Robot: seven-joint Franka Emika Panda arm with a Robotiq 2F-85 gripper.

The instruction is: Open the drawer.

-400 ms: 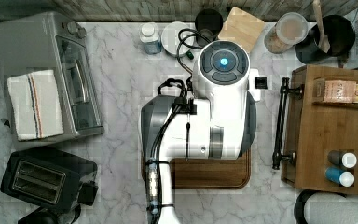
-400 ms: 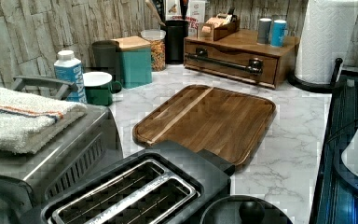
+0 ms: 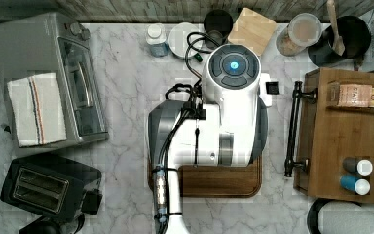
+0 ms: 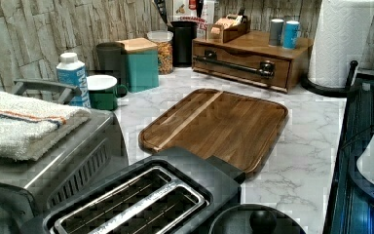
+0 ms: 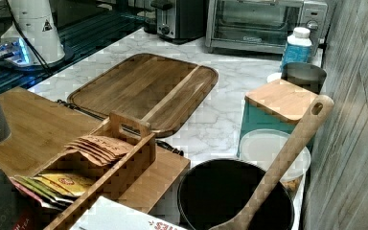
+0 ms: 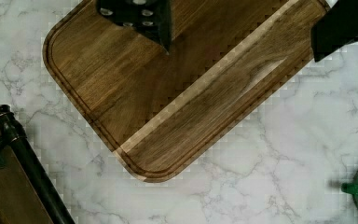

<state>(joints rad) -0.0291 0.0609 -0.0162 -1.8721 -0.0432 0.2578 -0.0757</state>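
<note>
Arm parked over the cutting board, drawer shut

The gripper [image 6: 240, 28] hangs above the cutting board [image 6: 168, 88] with its two black fingers [image 6: 144, 18] spread wide apart, nothing between them and not touching the wood. The drawer [image 4: 243, 66] sits in the wooden cabinet [image 3: 350, 136] just past the board's far edge, pushed in flush, with its black bar handle [image 3: 292, 129] facing the board across a strip of marble counter [image 3: 126, 97]. In the wrist view, one end of that handle [image 6: 23, 158] is just off the board's rounded corner.
</note>
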